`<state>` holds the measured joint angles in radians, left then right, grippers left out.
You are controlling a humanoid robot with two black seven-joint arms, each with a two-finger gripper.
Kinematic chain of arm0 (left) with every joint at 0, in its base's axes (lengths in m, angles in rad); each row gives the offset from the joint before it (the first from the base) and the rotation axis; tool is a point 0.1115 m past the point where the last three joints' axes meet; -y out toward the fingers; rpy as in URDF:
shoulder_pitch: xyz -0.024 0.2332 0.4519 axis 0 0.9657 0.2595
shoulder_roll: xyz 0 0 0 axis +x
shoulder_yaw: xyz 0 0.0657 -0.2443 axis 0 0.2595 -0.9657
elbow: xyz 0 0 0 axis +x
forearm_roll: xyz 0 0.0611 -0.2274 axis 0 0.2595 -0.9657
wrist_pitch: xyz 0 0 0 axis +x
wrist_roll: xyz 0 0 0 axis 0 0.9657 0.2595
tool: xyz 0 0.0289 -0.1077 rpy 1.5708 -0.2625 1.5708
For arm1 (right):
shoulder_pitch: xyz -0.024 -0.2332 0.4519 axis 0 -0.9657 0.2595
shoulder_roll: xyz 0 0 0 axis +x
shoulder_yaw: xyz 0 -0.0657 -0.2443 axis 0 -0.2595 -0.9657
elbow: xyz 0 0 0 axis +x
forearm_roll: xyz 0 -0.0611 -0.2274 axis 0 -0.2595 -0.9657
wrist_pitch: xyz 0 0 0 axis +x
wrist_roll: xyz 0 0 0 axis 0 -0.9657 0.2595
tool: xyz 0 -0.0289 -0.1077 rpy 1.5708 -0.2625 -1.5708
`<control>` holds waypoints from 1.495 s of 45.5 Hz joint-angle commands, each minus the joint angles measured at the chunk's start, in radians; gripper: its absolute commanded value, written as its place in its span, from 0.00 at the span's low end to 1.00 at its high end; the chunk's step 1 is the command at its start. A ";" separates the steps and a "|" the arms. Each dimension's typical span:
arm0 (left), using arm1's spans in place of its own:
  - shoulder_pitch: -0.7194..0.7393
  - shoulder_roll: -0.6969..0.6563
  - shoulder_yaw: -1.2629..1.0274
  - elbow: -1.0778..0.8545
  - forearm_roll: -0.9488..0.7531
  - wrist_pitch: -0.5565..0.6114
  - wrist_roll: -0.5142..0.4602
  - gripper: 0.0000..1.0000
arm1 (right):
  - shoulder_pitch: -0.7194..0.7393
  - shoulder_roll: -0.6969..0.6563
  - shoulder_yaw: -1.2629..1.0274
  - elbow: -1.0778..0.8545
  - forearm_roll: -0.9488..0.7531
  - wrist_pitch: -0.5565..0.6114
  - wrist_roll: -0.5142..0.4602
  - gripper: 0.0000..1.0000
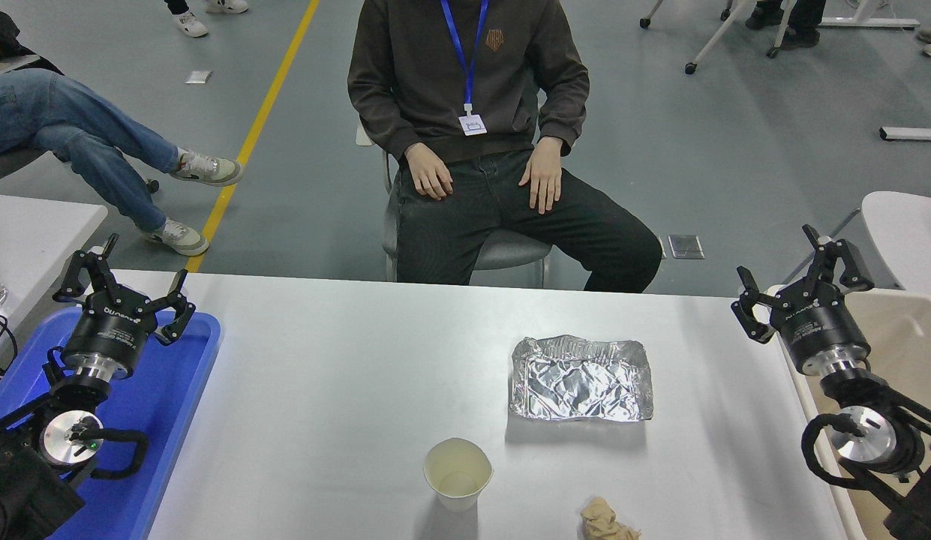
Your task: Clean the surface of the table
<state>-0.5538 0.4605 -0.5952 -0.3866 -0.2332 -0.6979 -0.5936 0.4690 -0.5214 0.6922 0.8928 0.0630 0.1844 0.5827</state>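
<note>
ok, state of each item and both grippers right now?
foil tray: crumpled, flat on the table, empty
paper cup: upright, empty
brown wad: crumpled, at the near edge
blue tray: at the table's left end, nothing seen in it
left gripper: open, holding nothing, over the blue tray
right gripper: open, holding nothing, off the table's right edge

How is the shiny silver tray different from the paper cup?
The foil tray is silver and crinkly, while the paper cup is pale cream and smooth. The foil tray is wide, flat and roughly rectangular; the paper cup is round and taller for its width. The foil tray lies farther back and more to the right, and the paper cup stands nearer the front edge. Both sit open side up on the white table surface, and both look empty.
</note>
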 commanded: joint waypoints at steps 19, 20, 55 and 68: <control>0.000 0.000 0.000 0.000 0.000 0.000 0.000 1.00 | -0.006 -0.002 0.004 0.000 0.000 0.000 0.000 1.00; 0.000 0.000 0.000 0.000 0.000 0.000 0.000 1.00 | -0.006 -0.002 0.006 0.000 0.000 0.000 0.000 1.00; -0.002 0.000 0.000 0.000 0.000 0.000 0.000 1.00 | 0.007 -0.006 0.023 -0.061 0.008 -0.046 0.009 1.00; -0.002 0.000 -0.002 0.000 0.000 -0.002 0.002 1.00 | -0.021 -0.038 0.007 -0.052 -0.003 -0.043 0.049 1.00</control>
<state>-0.5550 0.4604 -0.5952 -0.3866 -0.2332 -0.6981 -0.5934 0.4686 -0.5367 0.7118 0.8419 0.0689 0.1509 0.5934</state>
